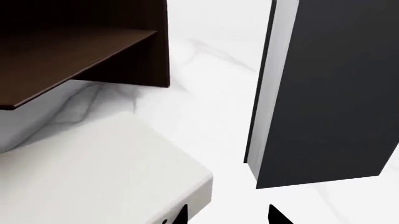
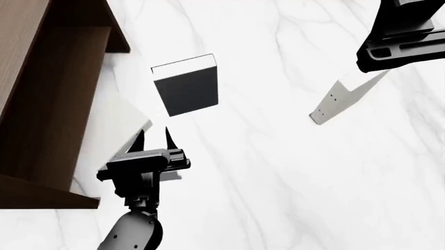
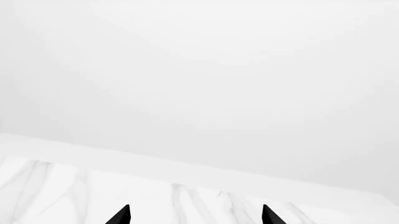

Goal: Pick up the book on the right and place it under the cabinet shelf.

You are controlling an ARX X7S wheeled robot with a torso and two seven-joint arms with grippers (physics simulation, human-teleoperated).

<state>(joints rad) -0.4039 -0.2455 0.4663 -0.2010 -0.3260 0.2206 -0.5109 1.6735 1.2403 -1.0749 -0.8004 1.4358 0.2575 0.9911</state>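
The book (image 2: 342, 100), slim and pale with two dark dots on its spine, stands tilted on the white marble table (image 2: 278, 172) at the right, directly below the right gripper (image 3: 195, 215), whose jaws stand apart with nothing between them in the right wrist view. The left gripper (image 2: 154, 139) hovers with its jaws spread and empty just beside a second pale book (image 1: 93, 177) lying next to the cabinet shelf (image 2: 41, 99), with a black-covered book (image 2: 186, 86) standing upright a little beyond it. The book is well apart from the cabinet shelf, with the black-covered book between them.
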